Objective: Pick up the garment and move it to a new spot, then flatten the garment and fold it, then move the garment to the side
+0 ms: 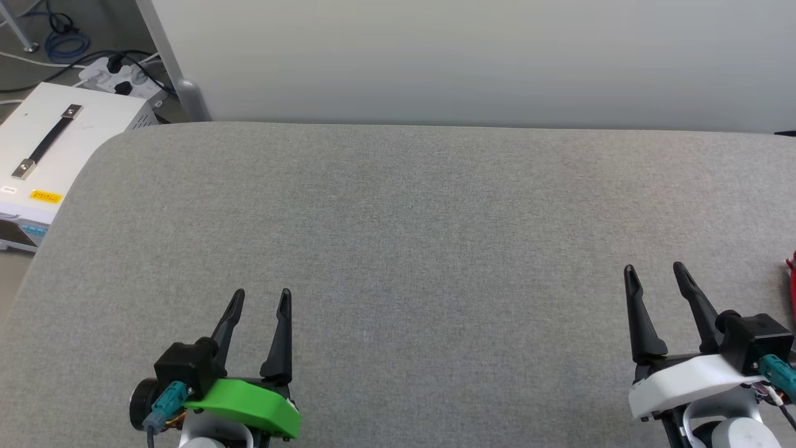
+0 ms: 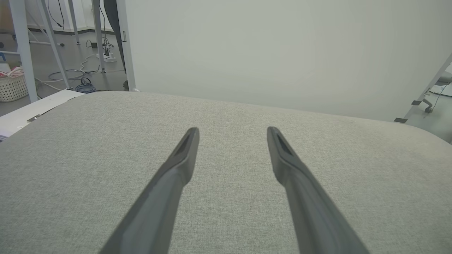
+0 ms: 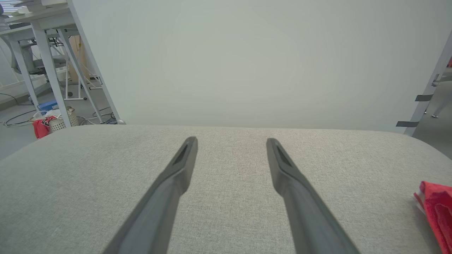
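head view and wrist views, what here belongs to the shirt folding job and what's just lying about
Job: garment, left gripper, right gripper, both open.
Lying about: white case, power strip, blue cable coil, woven basket.

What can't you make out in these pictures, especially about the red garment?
The garment: cut off by the right edge in the right wrist and head views; folds, sleeves, lettering unknown.
Yellow label on the white case: head view, print too small to read.
Wicker basket: left wrist view, cut by the left edge.
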`<state>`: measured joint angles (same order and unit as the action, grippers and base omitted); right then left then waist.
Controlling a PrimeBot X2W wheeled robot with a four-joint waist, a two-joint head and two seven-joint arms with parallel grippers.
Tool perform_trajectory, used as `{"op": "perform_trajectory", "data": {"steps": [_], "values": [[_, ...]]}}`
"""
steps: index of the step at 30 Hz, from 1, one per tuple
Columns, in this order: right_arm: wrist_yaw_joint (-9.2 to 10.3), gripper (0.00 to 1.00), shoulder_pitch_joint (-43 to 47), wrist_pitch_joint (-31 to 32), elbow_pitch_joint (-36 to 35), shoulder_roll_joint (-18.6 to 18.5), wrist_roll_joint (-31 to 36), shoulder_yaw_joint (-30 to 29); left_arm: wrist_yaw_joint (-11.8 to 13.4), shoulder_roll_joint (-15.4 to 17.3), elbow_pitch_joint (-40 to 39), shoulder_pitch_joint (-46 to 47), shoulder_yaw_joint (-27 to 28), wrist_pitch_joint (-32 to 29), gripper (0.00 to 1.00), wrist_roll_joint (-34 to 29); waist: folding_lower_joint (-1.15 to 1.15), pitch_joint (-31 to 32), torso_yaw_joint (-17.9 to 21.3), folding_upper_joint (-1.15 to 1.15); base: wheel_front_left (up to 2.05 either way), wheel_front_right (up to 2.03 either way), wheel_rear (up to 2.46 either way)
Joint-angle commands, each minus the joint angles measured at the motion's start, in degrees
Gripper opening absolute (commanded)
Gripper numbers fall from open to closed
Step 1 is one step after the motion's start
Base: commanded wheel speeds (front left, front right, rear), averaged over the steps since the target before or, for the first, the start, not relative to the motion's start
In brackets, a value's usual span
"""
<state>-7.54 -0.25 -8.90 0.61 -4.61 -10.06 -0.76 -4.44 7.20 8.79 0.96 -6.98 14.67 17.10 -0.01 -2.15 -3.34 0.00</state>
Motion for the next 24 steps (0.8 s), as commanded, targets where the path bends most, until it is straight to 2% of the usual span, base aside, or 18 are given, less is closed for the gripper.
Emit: {"op": "perform_trajectory", "data": {"steps": [1, 12, 24], "values": [[0.05, 1.00, 0.78, -0.65, 0.46, 0.27, 0.49, 0.19, -0.54, -0.52, 0.12, -0.63, 0.51, 0.32, 1.00, -0.62, 0.01, 0.04, -0.02, 0.00, 0.00, 0.00, 0.00], [0.05, 1.00, 0.09, -1.26, 1.36, 1.03, 0.76, -0.06, -2.19, -2.48, -1.08, -0.80, 2.71, 0.32, 1.00, -3.11, 0.01, -0.20, 0.12, 0.00, 0.00, 0.00, 0.00], [0.05, 1.00, -0.04, -1.41, 1.72, 1.37, 0.28, 0.34, -2.88, -3.43, -2.08, -1.18, 4.21, 0.32, 1.00, -4.94, 0.01, -0.09, 0.27, 0.00, 0.00, 0.00, 0.00]]}}
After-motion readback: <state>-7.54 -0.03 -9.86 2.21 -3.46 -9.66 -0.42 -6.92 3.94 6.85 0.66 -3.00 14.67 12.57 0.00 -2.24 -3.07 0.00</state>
